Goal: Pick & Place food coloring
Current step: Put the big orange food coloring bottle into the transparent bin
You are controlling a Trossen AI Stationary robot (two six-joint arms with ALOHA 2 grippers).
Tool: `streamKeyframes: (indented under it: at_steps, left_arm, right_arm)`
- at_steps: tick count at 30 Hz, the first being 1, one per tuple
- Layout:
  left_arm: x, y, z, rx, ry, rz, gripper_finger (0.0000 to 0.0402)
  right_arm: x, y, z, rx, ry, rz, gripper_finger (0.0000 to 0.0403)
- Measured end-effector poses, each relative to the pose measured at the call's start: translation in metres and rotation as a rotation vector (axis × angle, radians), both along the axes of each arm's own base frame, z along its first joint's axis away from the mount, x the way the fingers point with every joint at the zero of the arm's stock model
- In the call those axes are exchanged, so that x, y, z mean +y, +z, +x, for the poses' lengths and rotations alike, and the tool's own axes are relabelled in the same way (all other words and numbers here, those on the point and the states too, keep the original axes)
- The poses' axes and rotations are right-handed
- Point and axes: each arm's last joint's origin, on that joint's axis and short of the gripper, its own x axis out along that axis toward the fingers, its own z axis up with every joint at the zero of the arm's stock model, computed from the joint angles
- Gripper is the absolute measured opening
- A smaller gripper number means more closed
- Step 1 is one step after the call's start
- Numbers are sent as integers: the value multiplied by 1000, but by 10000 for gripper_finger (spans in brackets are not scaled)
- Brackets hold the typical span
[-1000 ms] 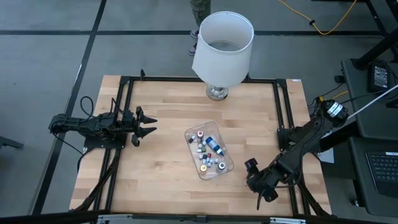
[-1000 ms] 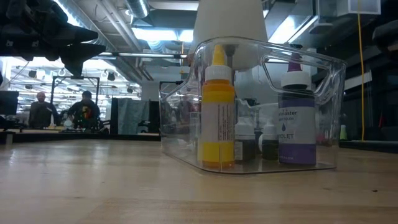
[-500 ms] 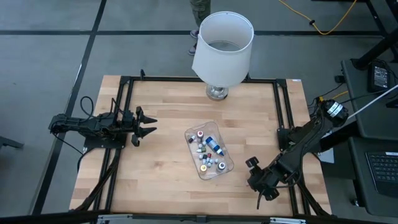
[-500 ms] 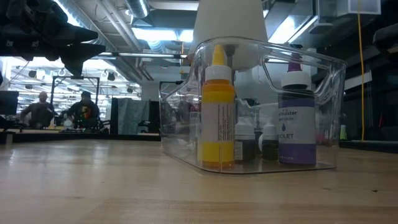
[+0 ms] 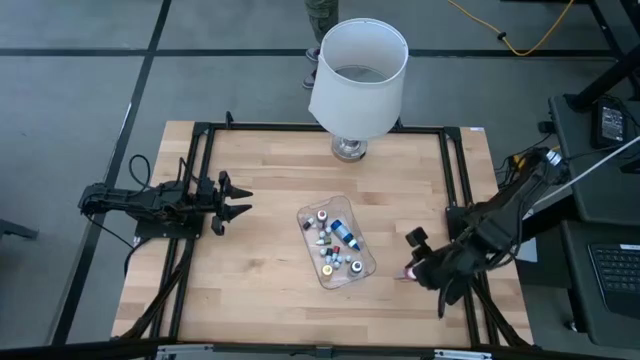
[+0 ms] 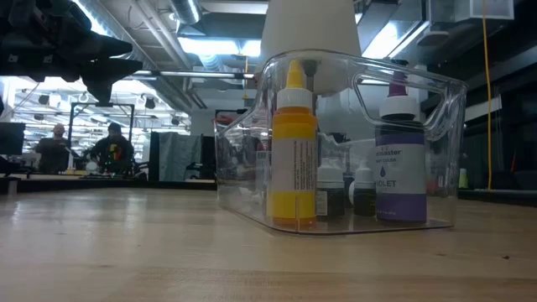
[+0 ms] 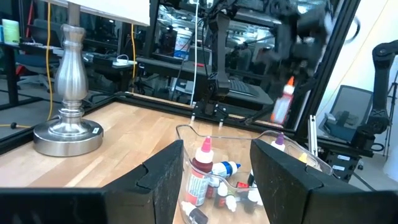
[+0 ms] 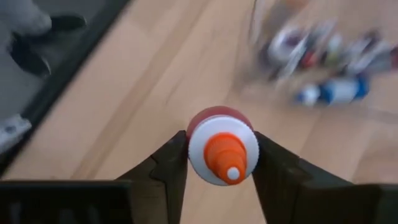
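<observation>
Several tiny food coloring bottles stand and lie in the clear tray (image 5: 362, 272) at mid-table. The low view shows a yellow one (image 6: 294, 159) and a violet one (image 6: 400, 168) upright inside it. My right gripper (image 5: 418, 266) hovers just right of the tray, shut on one more food coloring bottle (image 8: 222, 146) with a red body, white cap and orange tip. The left wrist view shows that bottle (image 7: 282, 107) in the air beyond the tray (image 7: 186, 134). My left gripper (image 5: 240, 198) waits open over the table's left side, pointing at the tray. My right gripper pinches the bottle between its two fingers, one on each side of the white cap (image 8: 198, 149). The orange tip points back toward the wrist camera. The bottle is lifted clear of the table, tilted, with its red body (image 7: 280, 113) lowest.
A large white lamp (image 5: 357, 72) stands on its metal base (image 7: 67, 134) at the middle of the far edge. A black frame (image 5: 455, 170) runs along the table's sides. Bare wood lies left of and in front of the tray. People sit far off in the room (image 6: 84, 151).
My right gripper has risen from the near right corner and moved toward the far edge, turning as it went. It now stands beside the tray's right end, with the bottle carried up off the table.
</observation>
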Motion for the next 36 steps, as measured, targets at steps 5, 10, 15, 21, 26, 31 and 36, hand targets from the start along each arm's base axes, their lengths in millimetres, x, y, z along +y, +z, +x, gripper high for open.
streamKeyframes:
  at_steps: [5, 10, 15, 21, 26, 31, 36]
  left_arm:
    - [0, 0, 0, 1, 0, 0, 182]
    - [0, 0, 0, 1, 0, 0, 182]
    - [0, 0, 0, 1, 0, 0, 182]
    - [0, 0, 0, 1, 0, 0, 182]
    - [0, 0, 0, 0, 0, 0, 182]
    - [0, 0, 0, 0, 0, 0, 182]
    - [0, 0, 0, 1, 0, 0, 182]
  right_arm:
    - [-10, 45, 21, -140, 28, 28, 153]
    - [-28, 69, 55, -220, 9, -23, 154]
    - [-48, 60, 98, -204, 6, -51, 155]
    - [-73, 34, 141, -151, -11, -23, 155]
    - [-92, 13, 171, -137, -40, 16, 155]
    - [-108, 10, 201, -104, -92, 19, 156]
    - [-115, 12, 229, -129, -120, 23, 156]
